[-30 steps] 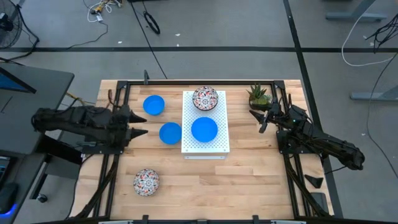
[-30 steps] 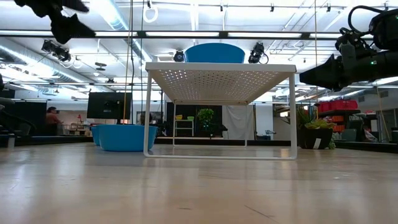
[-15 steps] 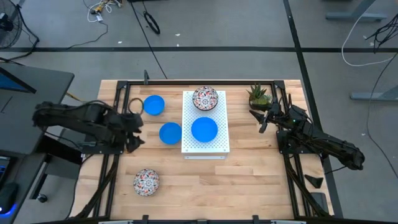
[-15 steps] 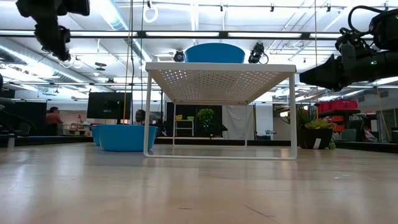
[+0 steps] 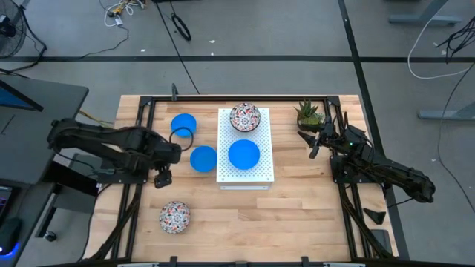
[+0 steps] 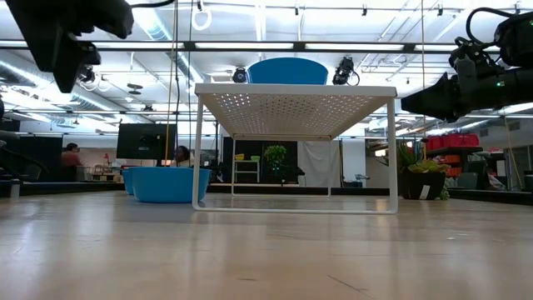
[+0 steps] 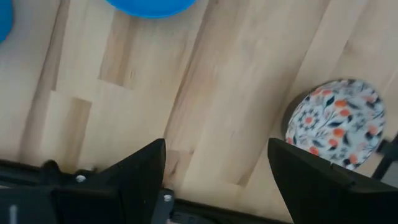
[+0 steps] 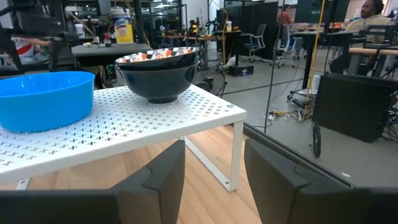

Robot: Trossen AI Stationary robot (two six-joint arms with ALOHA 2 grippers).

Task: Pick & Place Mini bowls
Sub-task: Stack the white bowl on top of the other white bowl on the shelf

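Two blue mini bowls point(image 5: 183, 124) point(image 5: 202, 159) sit on the table left of the white perforated board point(image 5: 258, 175). On the board stand a third blue bowl point(image 5: 243, 154) and a floral bowl point(image 5: 244, 117). Another floral bowl point(image 5: 174, 216) sits near the table's front edge, also seen in the left wrist view point(image 7: 336, 130). My left gripper point(image 5: 161, 176) point(image 7: 217, 180) points down, open, above bare wood between the nearer blue bowl and the front floral bowl. My right gripper point(image 5: 312, 142) point(image 8: 214, 174) waits level at the board's right, open.
A small spiky green plant point(image 5: 309, 113) stands at the far right corner, just behind my right gripper. The board is raised on thin white legs point(image 6: 197, 150). Black frame rails point(image 5: 141, 126) run along the table's sides. Bare wood lies in front of the board.
My left gripper has tipped from pointing level toward the board to pointing almost straight down. It has moved a little toward the table's near edge, and has come down closer to the table. Its fingers stay open. No bowl has moved.
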